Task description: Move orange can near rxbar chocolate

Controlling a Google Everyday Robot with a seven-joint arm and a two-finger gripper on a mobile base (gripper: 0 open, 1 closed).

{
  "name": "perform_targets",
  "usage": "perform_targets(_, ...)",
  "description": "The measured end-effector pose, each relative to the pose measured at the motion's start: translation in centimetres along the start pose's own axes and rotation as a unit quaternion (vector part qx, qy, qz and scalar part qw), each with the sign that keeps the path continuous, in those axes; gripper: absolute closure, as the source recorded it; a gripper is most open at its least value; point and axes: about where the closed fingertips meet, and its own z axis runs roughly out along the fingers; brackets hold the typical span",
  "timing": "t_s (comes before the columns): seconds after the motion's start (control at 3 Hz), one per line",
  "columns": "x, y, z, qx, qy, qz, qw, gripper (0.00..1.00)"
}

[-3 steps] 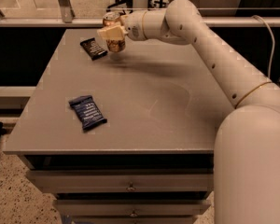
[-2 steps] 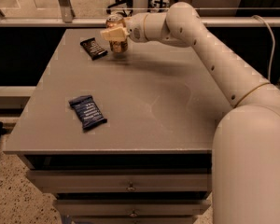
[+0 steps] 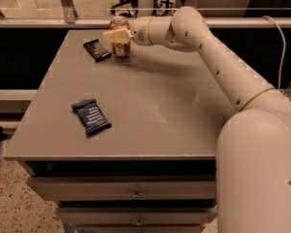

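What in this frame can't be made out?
Camera view: script on the orange can, crossed by the gripper at the table's far side.
Camera view: lettering on the rxbar chocolate and blue bar wrapper, too small.
Camera view: the robot's body, cut off by right and bottom edges.

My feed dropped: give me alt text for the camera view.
The gripper is at the orange can by the far edge of the table, beside the rxbar chocolate. A blue bar wrapper lies nearer the front edge.
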Motion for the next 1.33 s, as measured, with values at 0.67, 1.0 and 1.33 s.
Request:
perform_targets(0.67, 0.8, 0.5, 0.9, -0.008, -0.006, 0.026, 0.9996, 0.04)
perform_targets(1.0, 1.2, 0.3, -0.4, -0.006, -0.006, 0.028, 0.9996, 0.0)
perform_targets(1.33, 0.5, -0.6, -3.4, 0.002, -0.012, 0.013, 0.9998, 0.0)
